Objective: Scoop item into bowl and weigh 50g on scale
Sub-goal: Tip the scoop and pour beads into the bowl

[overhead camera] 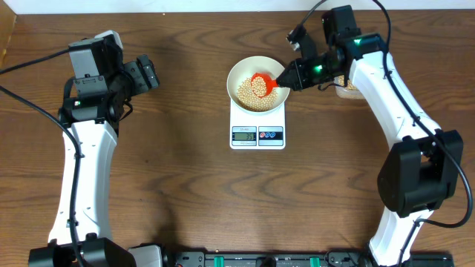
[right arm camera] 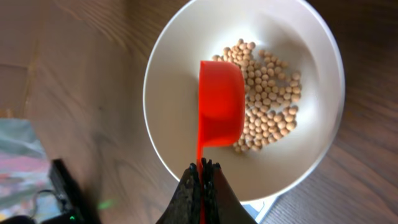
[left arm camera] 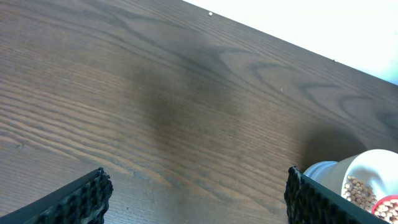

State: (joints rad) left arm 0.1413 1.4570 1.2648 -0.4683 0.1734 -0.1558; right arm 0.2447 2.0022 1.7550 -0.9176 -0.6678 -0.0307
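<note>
The white bowl [overhead camera: 239,73] sits on the small white scale [overhead camera: 257,135] at mid-table and holds a heap of pale-tan beans [overhead camera: 251,93]. My right gripper [overhead camera: 286,76] is shut on the thin handle of a red scoop [overhead camera: 263,83], whose cup hangs inside the bowl over the beans. In the right wrist view the scoop [right arm camera: 221,102] covers part of the beans [right arm camera: 270,93], and my right gripper [right arm camera: 202,167] pinches its handle at the bowl's [right arm camera: 168,56] rim. My left gripper [overhead camera: 148,73] stands open over bare wood, far left of the bowl. Its fingers [left arm camera: 93,190] hold nothing.
A tub with more beans [overhead camera: 347,89] is mostly hidden behind my right arm, right of the scale. The bowl [left arm camera: 373,167] shows at the left wrist view's lower right edge. The table's far edge [left arm camera: 280,40] lies beyond it. Black cables trail off both arms.
</note>
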